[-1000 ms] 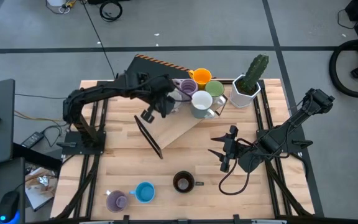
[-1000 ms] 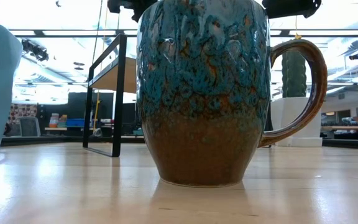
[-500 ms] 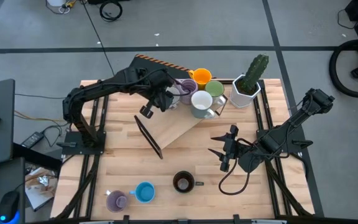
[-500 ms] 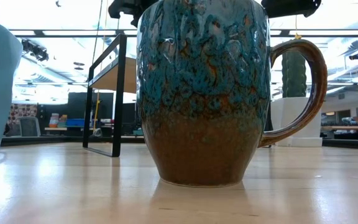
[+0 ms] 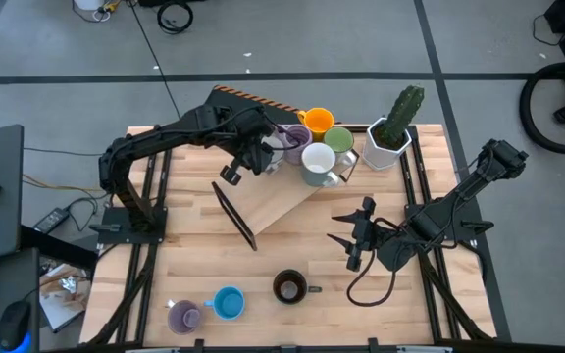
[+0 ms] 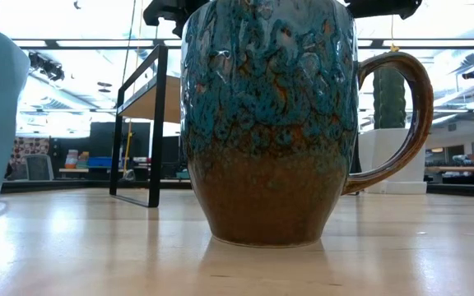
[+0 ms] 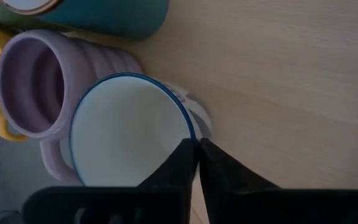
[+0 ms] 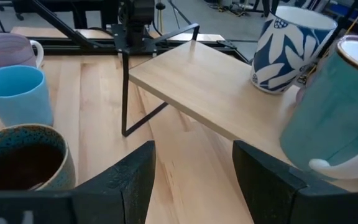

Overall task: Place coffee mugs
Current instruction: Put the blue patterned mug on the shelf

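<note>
Since every mug here looks glazed ceramic, expect stiff, fairly heavy, slick and chip-prone pieces; best hold is a rim pinch, one jaw inside and one outside the wall, or the handle loop.

Left gripper (image 5: 246, 159), upper centre of high view, over the raised wooden shelf (image 5: 273, 201). Left wrist view: jaws together on the blue-edged rim of a white mug (image 7: 129, 130), w/ wall between them. Thin pinch on glaze, so slip risk if tilted.

Right gripper (image 5: 349, 238) waits centre-right above the bench (image 5: 194, 265), jaws apart, nothing between them.

Mug positions, high view:
- Orange mug (image 5: 319, 121), green mug (image 5: 338, 140), purple mug (image 5: 295, 137), second white mug (image 5: 318, 163): clustered at the shelf's far end, upper centre, close-packed or touching.
- Dark brown mug (image 5: 288, 287): lower centre on bench. Low view shows blue-over-brown drip glaze, handle to frame right.
- Blue mug (image 5: 228, 303) and second purple mug (image 5: 184, 316): lower left, just beside each other.
- Cactus pot (image 5: 390, 137), upper right: not a task item.

Judgement: tight cluster leaves little jaw clearance; neighbours could get knocked on release.

Writing/brands: none legible. Right wrist view shows one mug w/ blue leaf pattern (image 8: 288, 46), pattern only, no text.
</note>
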